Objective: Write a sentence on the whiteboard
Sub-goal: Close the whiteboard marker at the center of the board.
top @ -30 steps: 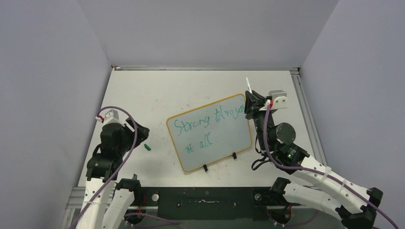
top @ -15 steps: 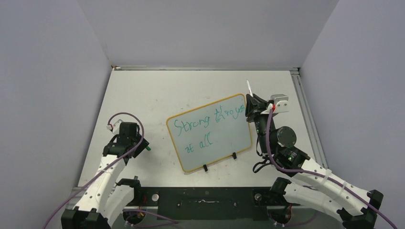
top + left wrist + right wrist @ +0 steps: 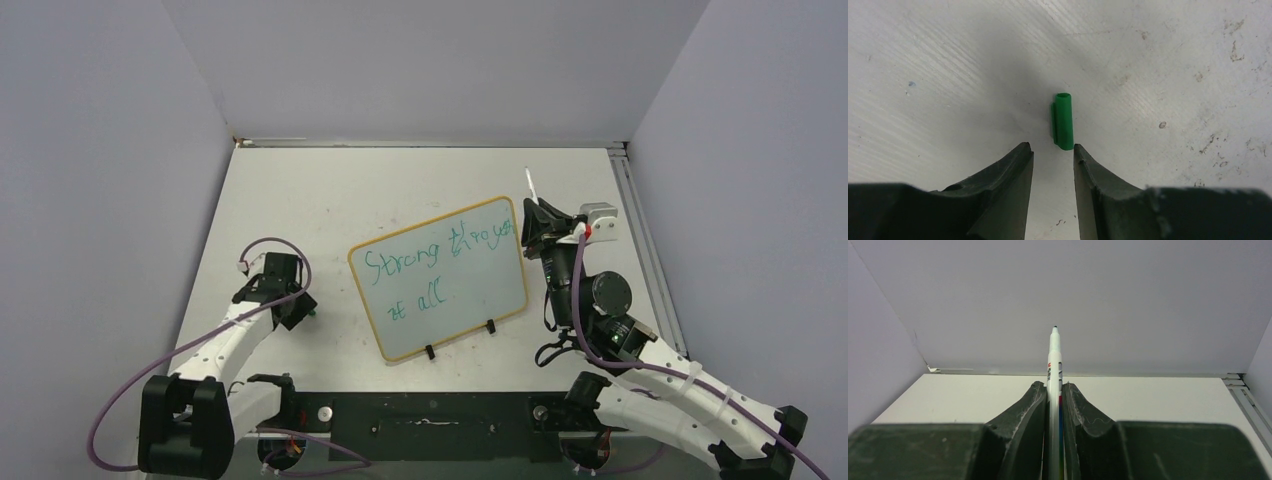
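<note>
The whiteboard (image 3: 470, 300) with its yellow-orange frame lies tilted at the table's middle. The sentence (image 3: 436, 262) in green marker reads roughly "Strong through it all" in two lines. My right gripper (image 3: 537, 220) is by the board's right corner, shut on a white marker (image 3: 1054, 370) whose tip points up toward the back wall; the marker also shows in the top view (image 3: 531, 186). My left gripper (image 3: 1052, 149) is open, low over the table, with a green marker cap (image 3: 1063, 121) lying just ahead of its fingertips. The cap is barely visible in the top view (image 3: 312, 311).
Two black clips (image 3: 459, 339) sit on the board's near edge. Grey walls close in the table on three sides. A metal rail (image 3: 640, 240) runs along the right edge. The table surface (image 3: 1173, 75) is scuffed and stained.
My left arm has swung down and lowered its gripper over the green cap. My right gripper has drifted slightly right with the marker. The board has not moved.
</note>
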Controlling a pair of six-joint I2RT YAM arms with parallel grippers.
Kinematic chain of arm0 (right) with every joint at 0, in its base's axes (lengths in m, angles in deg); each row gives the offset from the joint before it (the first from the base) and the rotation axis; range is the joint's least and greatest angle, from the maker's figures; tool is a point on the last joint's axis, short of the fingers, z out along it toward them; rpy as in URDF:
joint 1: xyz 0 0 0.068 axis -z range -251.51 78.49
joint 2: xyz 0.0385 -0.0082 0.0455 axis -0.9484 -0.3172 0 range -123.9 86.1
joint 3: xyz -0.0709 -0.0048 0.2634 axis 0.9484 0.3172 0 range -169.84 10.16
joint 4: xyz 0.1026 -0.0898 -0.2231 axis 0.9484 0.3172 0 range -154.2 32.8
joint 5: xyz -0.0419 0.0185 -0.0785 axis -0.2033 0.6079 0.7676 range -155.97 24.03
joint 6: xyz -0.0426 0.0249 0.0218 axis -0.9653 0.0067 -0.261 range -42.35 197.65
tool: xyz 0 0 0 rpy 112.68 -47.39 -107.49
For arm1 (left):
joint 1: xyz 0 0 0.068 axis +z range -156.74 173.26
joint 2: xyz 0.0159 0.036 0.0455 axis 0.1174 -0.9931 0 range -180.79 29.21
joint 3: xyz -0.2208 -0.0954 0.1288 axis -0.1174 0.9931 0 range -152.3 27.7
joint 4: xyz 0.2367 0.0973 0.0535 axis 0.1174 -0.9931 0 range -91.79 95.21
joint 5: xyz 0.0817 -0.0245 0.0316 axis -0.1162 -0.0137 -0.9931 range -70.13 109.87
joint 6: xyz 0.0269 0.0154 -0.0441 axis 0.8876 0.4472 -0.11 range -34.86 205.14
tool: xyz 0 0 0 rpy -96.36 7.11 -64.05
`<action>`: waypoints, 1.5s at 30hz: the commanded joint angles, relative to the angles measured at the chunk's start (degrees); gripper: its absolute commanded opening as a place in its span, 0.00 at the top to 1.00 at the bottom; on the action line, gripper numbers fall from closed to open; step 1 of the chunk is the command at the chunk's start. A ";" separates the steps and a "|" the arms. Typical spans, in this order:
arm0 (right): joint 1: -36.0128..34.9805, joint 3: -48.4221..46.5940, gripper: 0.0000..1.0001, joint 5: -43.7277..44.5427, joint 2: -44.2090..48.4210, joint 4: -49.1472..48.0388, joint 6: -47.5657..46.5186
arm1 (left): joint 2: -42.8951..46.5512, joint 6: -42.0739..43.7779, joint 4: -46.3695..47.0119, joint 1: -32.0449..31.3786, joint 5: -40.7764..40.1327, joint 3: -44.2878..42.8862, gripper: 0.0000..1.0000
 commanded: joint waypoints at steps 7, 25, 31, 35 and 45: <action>0.31 0.53 0.92 0.70 0.57 -2.63 0.95 | -5.84 2.53 5.73 0.03 -3.14 -0.75 0.70; 0.29 1.39 0.95 -3.14 0.82 -2.39 0.78 | -1.43 2.99 2.05 -0.11 -6.30 -1.82 1.00; 0.14 1.81 0.95 -7.00 1.42 -1.25 0.65 | 15.96 13.17 -1.32 0.01 -10.69 -12.24 1.00; 0.21 0.65 0.95 -11.14 2.12 2.99 -0.67 | 19.56 25.48 0.76 -0.02 -10.39 -22.19 1.00; 0.16 -5.09 0.95 -30.20 5.84 22.35 4.15 | 17.88 41.43 9.29 -3.10 27.16 -33.40 1.00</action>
